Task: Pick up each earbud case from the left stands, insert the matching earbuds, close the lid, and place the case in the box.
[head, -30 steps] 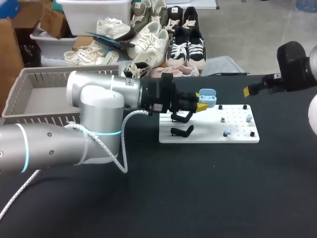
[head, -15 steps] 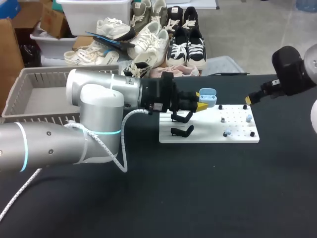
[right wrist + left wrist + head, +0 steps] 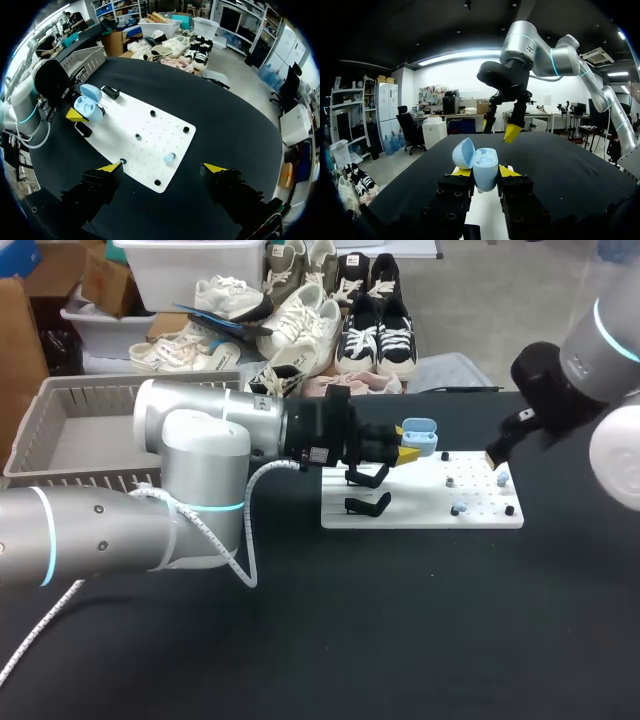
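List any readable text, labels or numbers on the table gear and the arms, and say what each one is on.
No text is legible in any view.
Small label on the left arm, near the wrist: too small to read.
Blue earbud case: no print visible.
White board: no print visible, only holes and pegs.
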Robot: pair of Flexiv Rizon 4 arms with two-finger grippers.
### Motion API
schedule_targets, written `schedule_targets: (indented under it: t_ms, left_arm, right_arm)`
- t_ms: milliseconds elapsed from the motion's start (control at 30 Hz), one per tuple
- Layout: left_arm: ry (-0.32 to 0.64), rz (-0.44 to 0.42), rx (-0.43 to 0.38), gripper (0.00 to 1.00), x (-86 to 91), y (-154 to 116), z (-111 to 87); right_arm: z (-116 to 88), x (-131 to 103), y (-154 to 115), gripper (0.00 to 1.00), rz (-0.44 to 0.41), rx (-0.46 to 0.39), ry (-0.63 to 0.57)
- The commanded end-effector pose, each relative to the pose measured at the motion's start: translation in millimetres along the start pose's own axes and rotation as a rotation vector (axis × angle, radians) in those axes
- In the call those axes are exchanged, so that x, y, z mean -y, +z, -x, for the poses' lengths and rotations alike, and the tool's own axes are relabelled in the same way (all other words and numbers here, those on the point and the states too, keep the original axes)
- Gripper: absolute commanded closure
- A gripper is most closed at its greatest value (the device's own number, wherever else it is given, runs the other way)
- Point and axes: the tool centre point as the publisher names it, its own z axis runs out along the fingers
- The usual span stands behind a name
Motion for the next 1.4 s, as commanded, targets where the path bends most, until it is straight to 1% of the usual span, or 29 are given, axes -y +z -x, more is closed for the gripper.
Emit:
schedule_targets:
  t_ms: [33, 133, 200, 333, 400, 467, 667, 767, 800, 1000, 1400]
  left_arm:
    - [0.0, 0.004, 0.001, 1.0, 0.9, 0, -0.2]
    - [0.0, 0.004, 0.001, 1.0, 0.9, 0, -0.2]
    - [0.0, 0.004, 0.001, 1.0, 0.9, 0, -0.2]
    - [0.0, 0.004, 0.001, 1.0, 0.9, 0, -0.2]
    - [0.0, 0.004, 0.001, 1.0, 0.9, 0, -0.2]
    - [0.0, 0.004, 0.001, 1.0, 0.9, 0, -0.2]
    - [0.0, 0.004, 0.001, 1.0, 0.9, 0, -0.2]
    - [0.0, 0.004, 0.001, 1.0, 0.9, 0, -0.2]
    - [0.0, 0.004, 0.001, 1.0, 0.9, 0, -0.2]
    - [0.0, 0.004, 0.001, 1.0, 0.9, 0, -0.2]
    - [0.0, 0.004, 0.001, 1.0, 0.9, 0, -0.2]
  right_arm:
    - [2, -5, 6, 0.0, -0.076, -0.008, 0.01]
    - [-1, -5, 12, 0.0, -0.07, -0.036, 0.007]
    - [-2, -5, 14, 0.0, -0.084, -0.057, 0.006]
    - [-6, -4, 15, 0.0, -0.085, -0.064, 0.024]
    - [-8, -4, 17, 0.0, -0.089, -0.087, 0.016]
    - [-9, -4, 20, 0.0, -0.101, -0.108, 0.008]
    - [-12, -7, 26, 0.0, -0.128, -0.136, 0.025]
    - [-13, -8, 28, 0.0, -0.133, -0.137, 0.063]
    - [-13, -7, 29, 0.0, -0.124, -0.13, 0.067]
    - [-20, -7, 33, 0.0, -0.14, -0.128, 0.109]
    - [-25, 1, 50, 0.0, -0.139, -0.145, 0.104]
